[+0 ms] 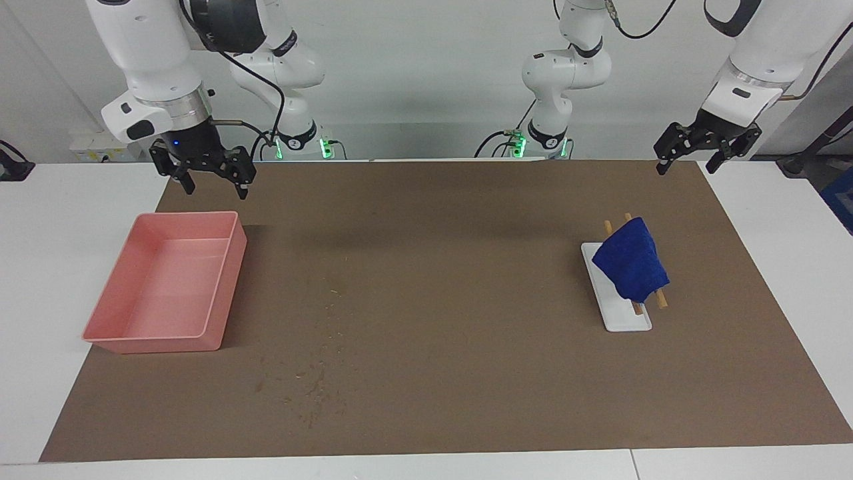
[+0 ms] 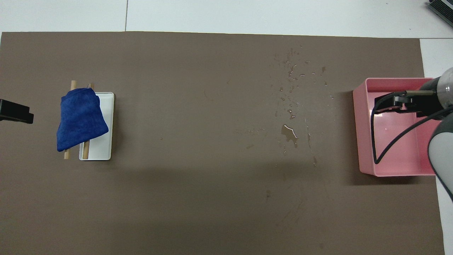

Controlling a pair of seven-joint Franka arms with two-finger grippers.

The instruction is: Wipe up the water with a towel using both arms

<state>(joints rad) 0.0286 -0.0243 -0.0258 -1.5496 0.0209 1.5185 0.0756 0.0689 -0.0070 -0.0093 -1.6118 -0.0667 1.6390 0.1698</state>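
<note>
The towel [image 1: 631, 259] drapes a small rack [image 1: 616, 300] (both grippers raised, open), well apart from the pink tray [image 1: 113, 303].

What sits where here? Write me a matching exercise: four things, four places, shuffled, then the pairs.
Things:
1. towel
2. water
3. pink tray
4. white tray

Places:
A. spilled on the brown mat beside the pink tray
B. under the wooden sticks
C. draped over the two wooden sticks
D. at the right arm's end of the table

Pairs: 1-C, 2-A, 3-D, 4-B
</note>
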